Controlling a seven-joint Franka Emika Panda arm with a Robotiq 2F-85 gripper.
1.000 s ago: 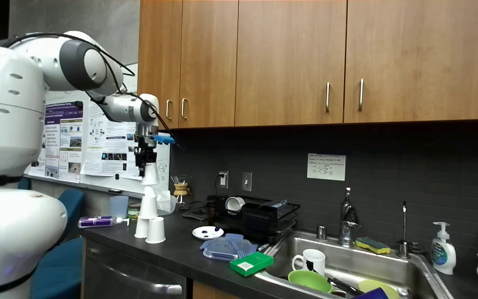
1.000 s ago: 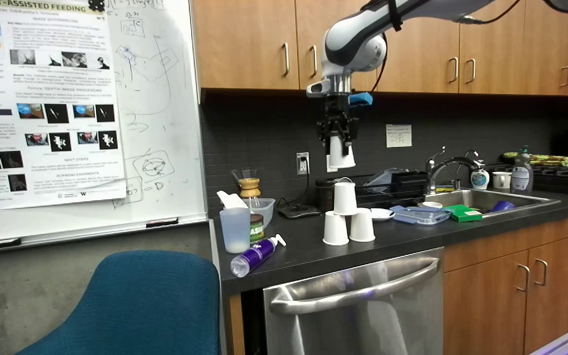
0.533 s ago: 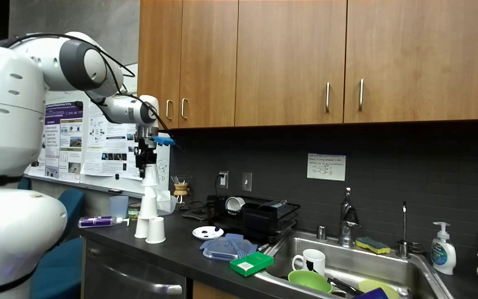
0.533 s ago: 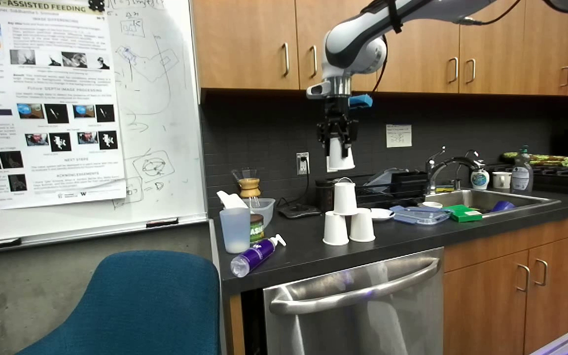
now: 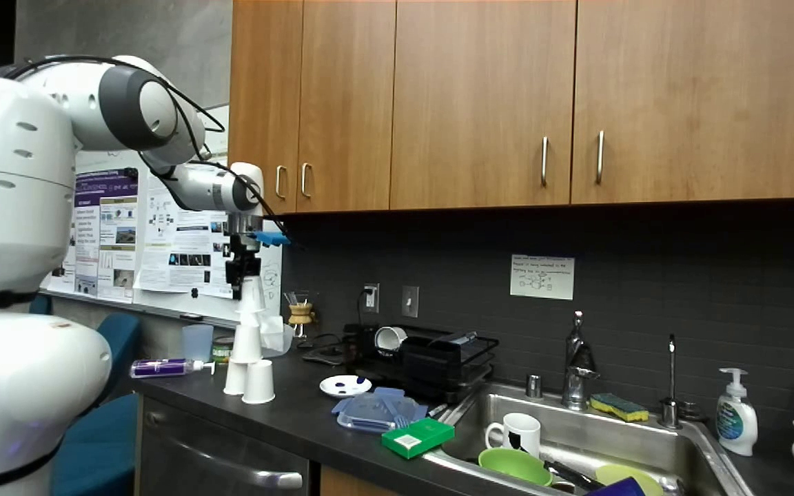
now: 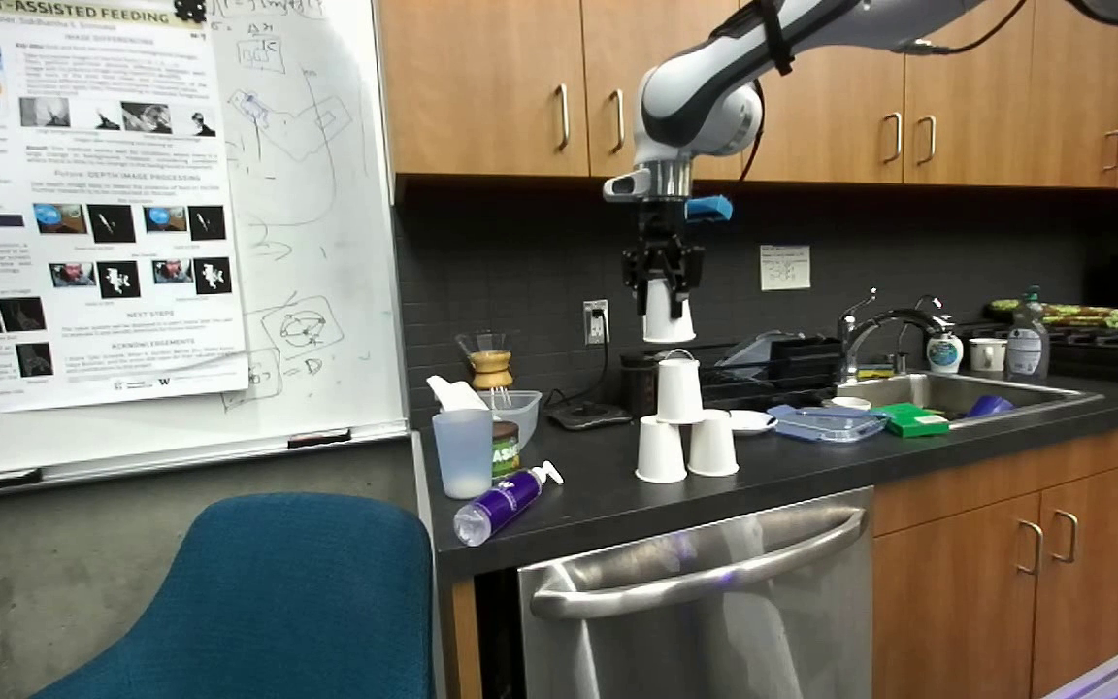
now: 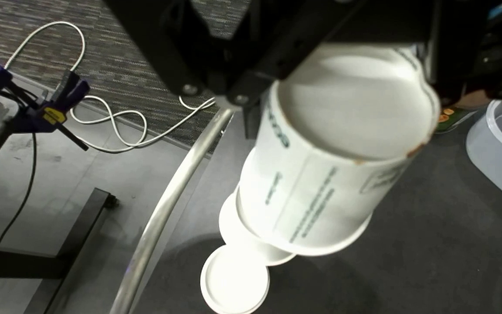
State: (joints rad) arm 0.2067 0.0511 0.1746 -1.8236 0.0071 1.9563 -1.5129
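Dark kitchen surface [image 6: 588, 490] with wooden cabinets [image 6: 831, 121] at twelve o'clock and a whiteboard [image 6: 355, 243] at ten o'clock, as I view it remotely in an exterior view; my end effector [image 6: 663, 307], pointing down, pinches an inverted white cup [image 7: 320, 183], base uppermost, with printed lettering on its side in the wrist view; near six o'clock below, separated by a narrow gap, stands a stacked cup [image 6: 679, 391], likewise inverted, bridging two lower cups [image 6: 661, 451] set side by side on the surface; a purple pump bottle [image 6: 501, 505] lies at eight o'clock from these; a green box [image 6: 911, 420] sits at three o'clock, just beside the sink [image 5: 597, 434].
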